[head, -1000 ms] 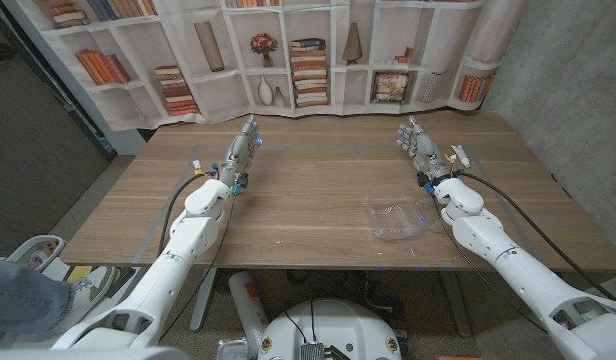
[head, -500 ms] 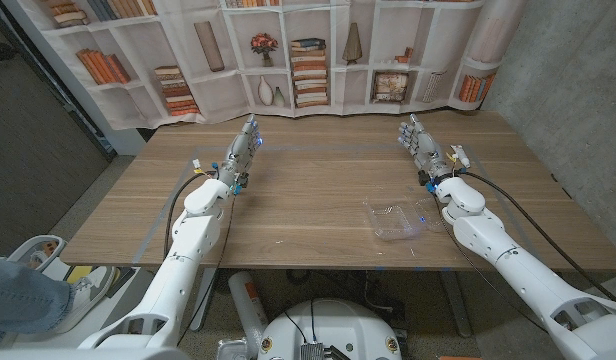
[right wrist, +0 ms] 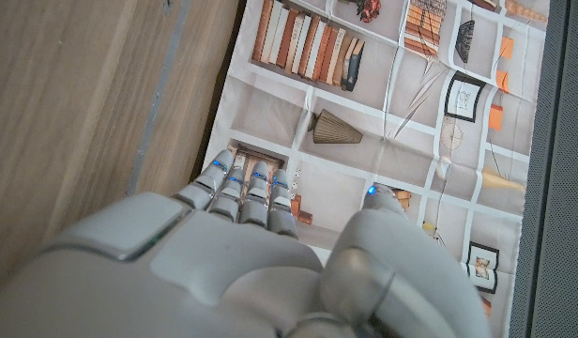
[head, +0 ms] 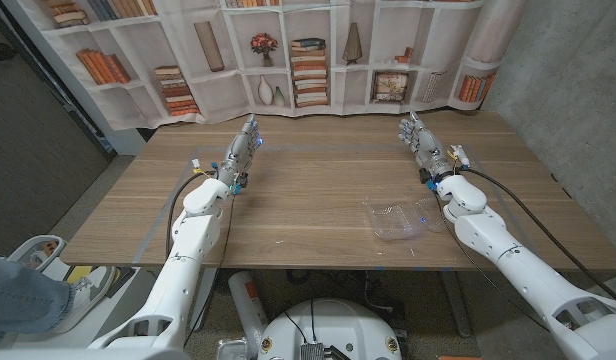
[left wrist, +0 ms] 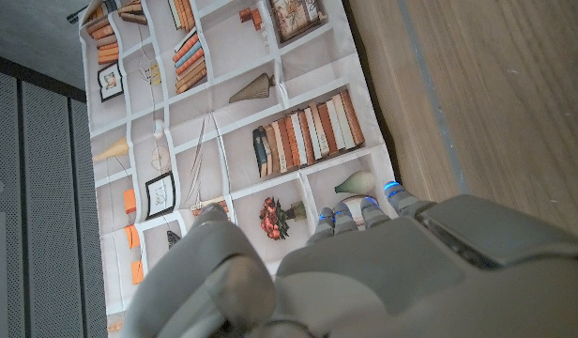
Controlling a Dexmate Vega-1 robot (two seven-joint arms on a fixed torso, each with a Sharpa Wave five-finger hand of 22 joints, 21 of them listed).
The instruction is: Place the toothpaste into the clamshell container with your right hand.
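Two robot hands wait apart above a wooden tabletop (head: 318, 195) in the head view. Left hand (head: 240, 152) and right hand (head: 420, 145) stand raised, fingers extended, holding nothing, probably a ready pose. A clear clamshell container (head: 396, 220) lies near the front edge, just inside the right forearm, within easy reach. No toothpaste can be made out, so its direction and long axis cannot be told.

Left wrist view: left hand (left wrist: 383, 272) reaches toward a printed bookshelf backdrop (left wrist: 223, 122), empty.

Right wrist view: right hand (right wrist: 242, 263), fingers straight, empty.
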